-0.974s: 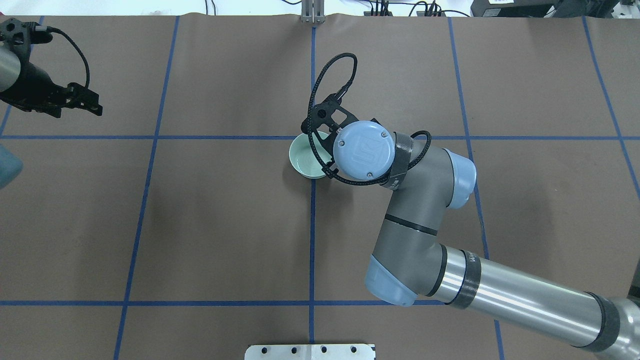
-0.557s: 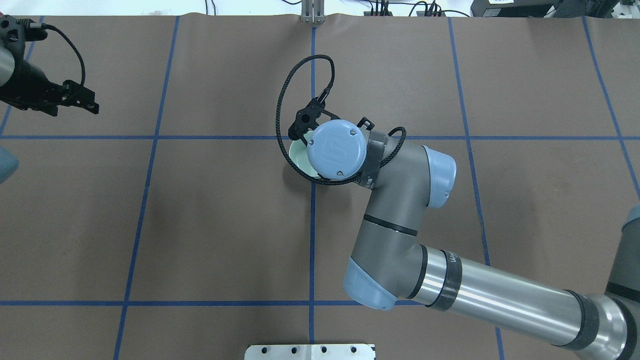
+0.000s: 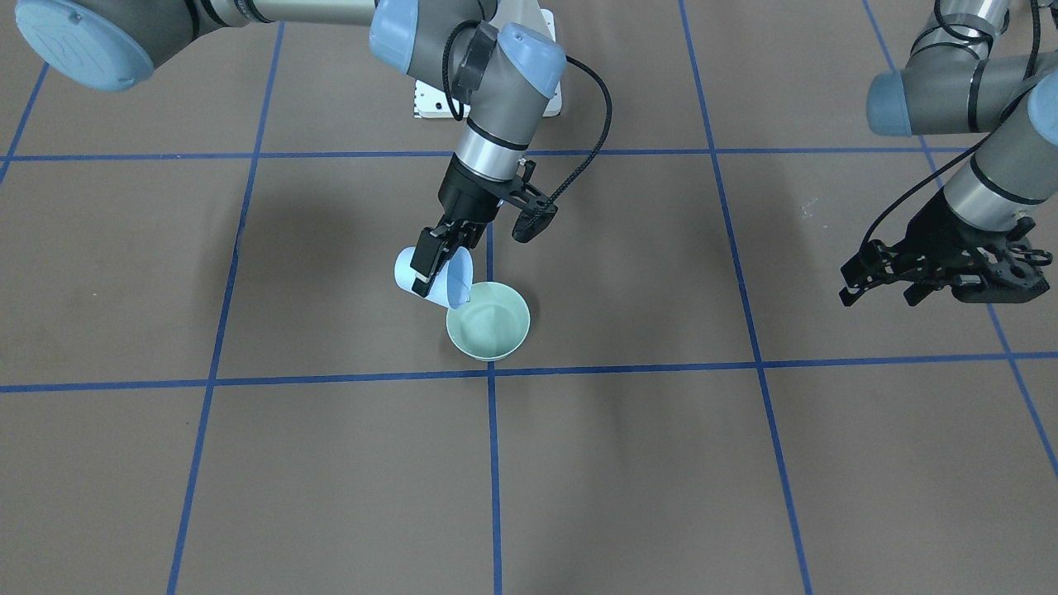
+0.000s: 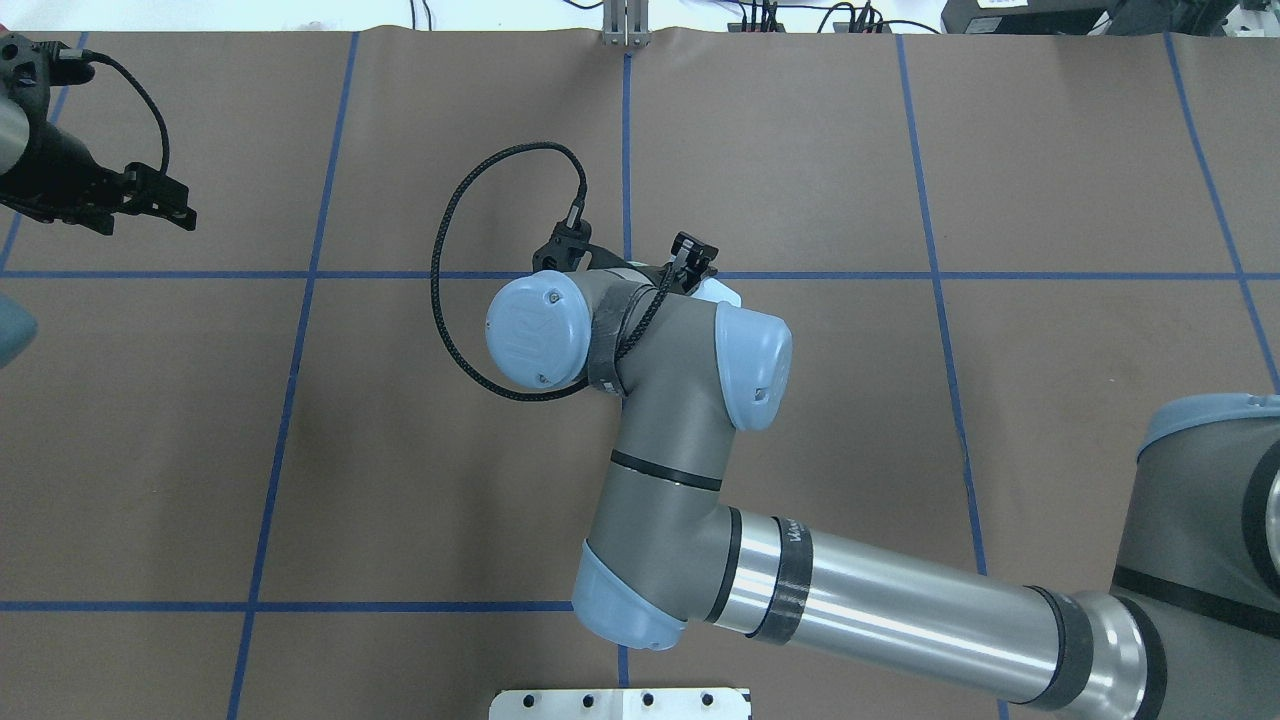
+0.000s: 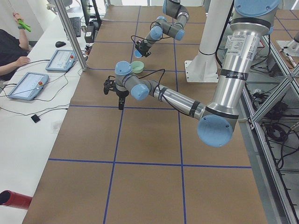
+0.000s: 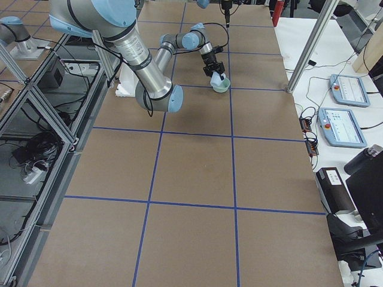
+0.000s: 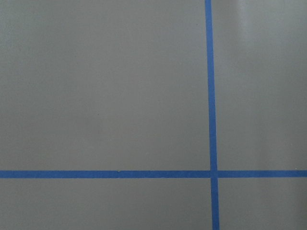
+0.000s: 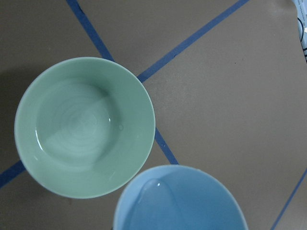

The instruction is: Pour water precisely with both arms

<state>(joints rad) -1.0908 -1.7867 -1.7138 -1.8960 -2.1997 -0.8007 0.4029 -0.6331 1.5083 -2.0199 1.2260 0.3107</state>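
My right gripper (image 3: 430, 266) is shut on a light blue cup (image 3: 436, 281) and holds it tilted, its lip over the rim of a pale green bowl (image 3: 488, 321) at the table's middle. In the right wrist view the cup (image 8: 180, 201) has water pooled toward its rim, next to the bowl (image 8: 85, 127). In the overhead view my right arm (image 4: 680, 420) hides the bowl, and only a sliver of the cup (image 4: 724, 292) shows. My left gripper (image 3: 880, 285) hangs open and empty far to the side, and it also shows in the overhead view (image 4: 160, 205).
Blue tape lines (image 4: 625, 150) grid the brown table cover. A white bolted plate (image 4: 620, 703) sits at the near edge. Tablets (image 5: 28, 85) and an operator (image 5: 11, 51) are beyond the far table edge, with a metal post (image 5: 70, 32) there.
My right wrist has swung left over the bowl and now covers it in the overhead view. The left gripper has barely moved.
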